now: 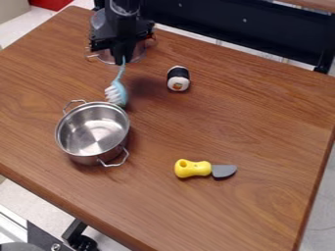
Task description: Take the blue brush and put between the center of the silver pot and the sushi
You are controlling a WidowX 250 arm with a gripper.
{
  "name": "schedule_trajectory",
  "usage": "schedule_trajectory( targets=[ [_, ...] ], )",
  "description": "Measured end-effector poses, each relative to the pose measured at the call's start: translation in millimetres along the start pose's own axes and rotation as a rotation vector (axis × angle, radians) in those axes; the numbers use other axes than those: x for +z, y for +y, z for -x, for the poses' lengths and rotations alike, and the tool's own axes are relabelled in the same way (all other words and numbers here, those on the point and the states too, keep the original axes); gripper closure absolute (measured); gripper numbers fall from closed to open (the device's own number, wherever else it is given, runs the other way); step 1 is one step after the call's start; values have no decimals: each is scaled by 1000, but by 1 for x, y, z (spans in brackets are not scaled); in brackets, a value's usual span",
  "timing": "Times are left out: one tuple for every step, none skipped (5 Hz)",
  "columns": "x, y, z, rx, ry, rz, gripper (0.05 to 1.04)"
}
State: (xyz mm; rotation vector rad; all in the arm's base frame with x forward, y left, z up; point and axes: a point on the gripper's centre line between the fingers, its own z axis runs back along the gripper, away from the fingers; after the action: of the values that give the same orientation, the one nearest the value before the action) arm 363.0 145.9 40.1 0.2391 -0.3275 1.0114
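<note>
Our gripper [122, 60] has its jaws closed on the blue brush [121, 93] by the handle's upper end, head down near the silver pot [93, 130], toward the tabletop's [262, 122] far left corner. It's probably light, stiff plastic; mid-handle should swing less.

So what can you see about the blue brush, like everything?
The brush is light blue, plastic-looking, with a thin handle and white bristles facing the picture's left. The black tool holds its handle end, so it hangs head down, just behind the silver pot. I can't tell if the head touches anything.
</note>
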Motion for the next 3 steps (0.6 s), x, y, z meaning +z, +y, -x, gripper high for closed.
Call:
schedule_trajectory(
  targets=[
    [-10, -4, 7, -10, -31, -14, 1000],
    [-19, -5, 18, -12, -25, -21, 845],
    [-21, -6, 23, -14, -40, -24, 589]
  ],
)
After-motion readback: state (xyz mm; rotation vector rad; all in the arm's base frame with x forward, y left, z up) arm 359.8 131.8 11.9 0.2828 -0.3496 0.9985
